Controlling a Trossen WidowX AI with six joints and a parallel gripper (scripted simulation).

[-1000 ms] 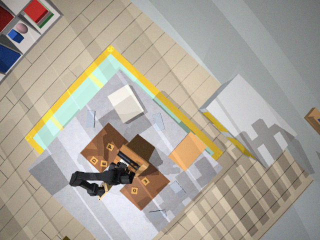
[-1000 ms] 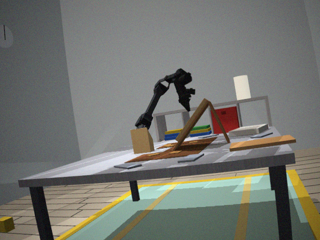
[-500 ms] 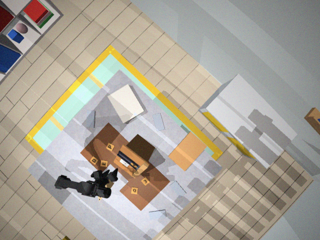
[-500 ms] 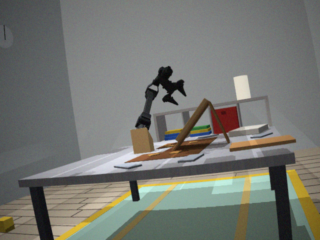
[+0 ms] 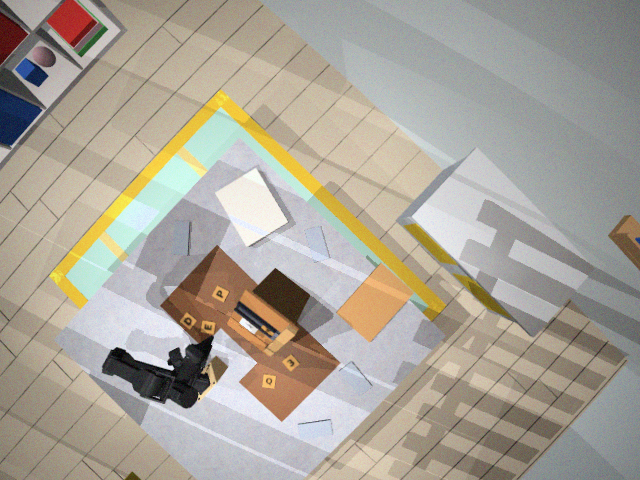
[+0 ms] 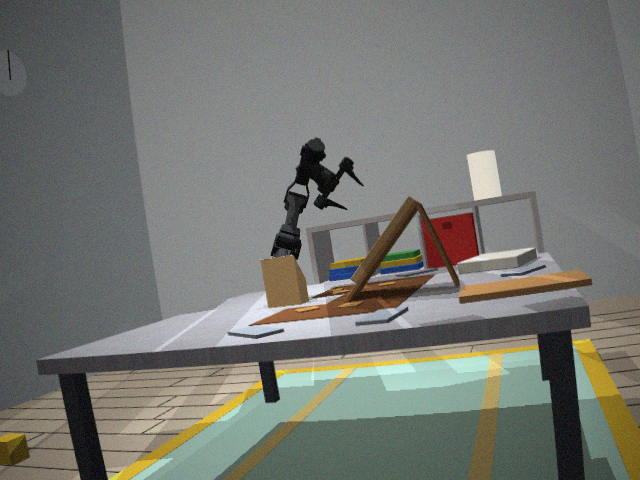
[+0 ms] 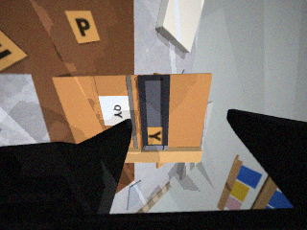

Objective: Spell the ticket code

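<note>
My gripper (image 6: 354, 196) (image 7: 177, 118) is wide open and empty, raised above the table and clear of the sloping board (image 6: 385, 242) (image 7: 189, 110). The dark-edged rail (image 5: 248, 311) (image 7: 166, 96) holds one tile, Y (image 7: 154, 136), at the end by the pale end block (image 7: 184, 154). The rest of the rail's channel is empty. The white ticket (image 5: 247, 324) (image 7: 110, 106) beside the rail shows QY. Tiles P (image 5: 220, 293) (image 7: 82, 27), D (image 5: 187, 320) and E (image 5: 207, 327) lie left of the board. Tile Q (image 5: 268, 381) and a tile like J or 3 (image 5: 291, 362) lie right.
The loose tiles lie on a brown surface (image 5: 315, 376). A tan block (image 6: 281, 281) stands by the arm's base. A white box (image 5: 251, 206) (image 6: 496, 259) and an orange slab (image 5: 374, 302) (image 6: 524, 286) lie behind the board. Several thin bluish plates lie around.
</note>
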